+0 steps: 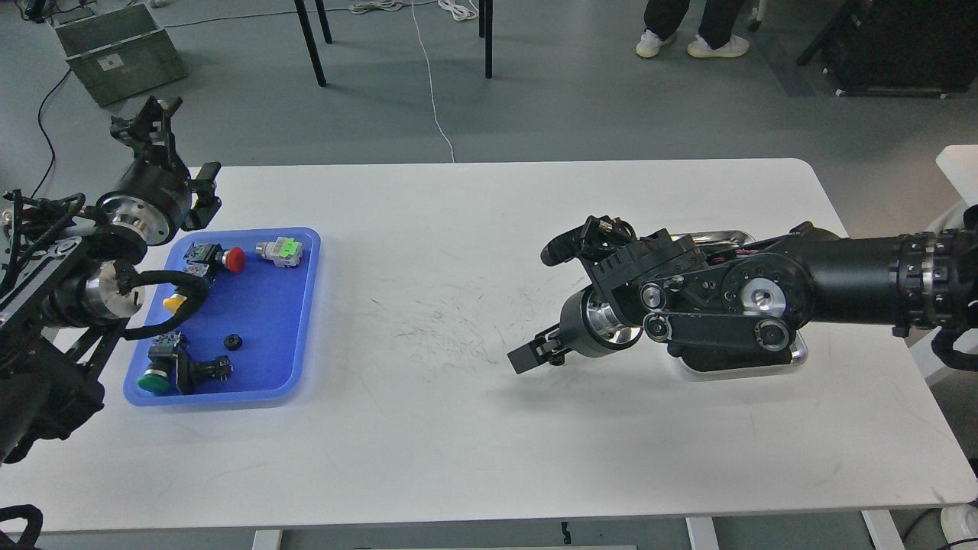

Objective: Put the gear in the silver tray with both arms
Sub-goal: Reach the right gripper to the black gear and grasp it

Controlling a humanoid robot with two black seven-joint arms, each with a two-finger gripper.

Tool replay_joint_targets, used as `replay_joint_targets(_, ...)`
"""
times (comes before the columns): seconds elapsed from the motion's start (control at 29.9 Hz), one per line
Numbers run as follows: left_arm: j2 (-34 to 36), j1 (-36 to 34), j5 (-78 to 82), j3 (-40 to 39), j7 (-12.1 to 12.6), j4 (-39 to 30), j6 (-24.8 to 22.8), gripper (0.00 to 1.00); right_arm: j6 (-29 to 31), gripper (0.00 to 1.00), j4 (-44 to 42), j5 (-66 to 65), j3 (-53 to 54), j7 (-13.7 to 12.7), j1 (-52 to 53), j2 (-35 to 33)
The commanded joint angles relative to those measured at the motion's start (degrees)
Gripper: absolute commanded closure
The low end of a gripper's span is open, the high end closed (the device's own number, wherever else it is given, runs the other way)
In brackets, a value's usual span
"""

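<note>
My right arm reaches low across the table from the right. Its gripper (536,353) sits just above the tabletop at the spot where a small black gear lay; that gear is now hidden behind the fingers. I cannot tell how the jaws stand. The silver tray (797,353) lies under the right arm, with only bits of its rim showing. My left gripper (176,153) is open and empty, raised over the table's far left corner. A second small black gear (233,341) lies in the blue tray (306,305).
The blue tray on the left also holds several push-buttons with red (236,260), yellow (174,303) and green (154,382) caps, and a green-and-grey switch (282,251). Beyond the table are chair legs, a grey crate (118,52) and a person's feet (691,46).
</note>
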Motion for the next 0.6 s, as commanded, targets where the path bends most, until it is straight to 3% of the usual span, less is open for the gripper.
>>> replay_joint_targets(0.0, 0.5, 0.4, -0.1, 0.0, -0.1, -0.3, 0.1, 0.02, 0.0, 0.02, -0.2, -0.1, -0.4, 0.1, -0.2, 0.3)
replay_joint_targets(0.57, 0.2, 1.2, -0.1, 0.0, -0.9, -0.3, 0.1, 0.02, 0.0, 0.15, -1.7, -1.4, -2.3, 0.3, -1.0, 1.1)
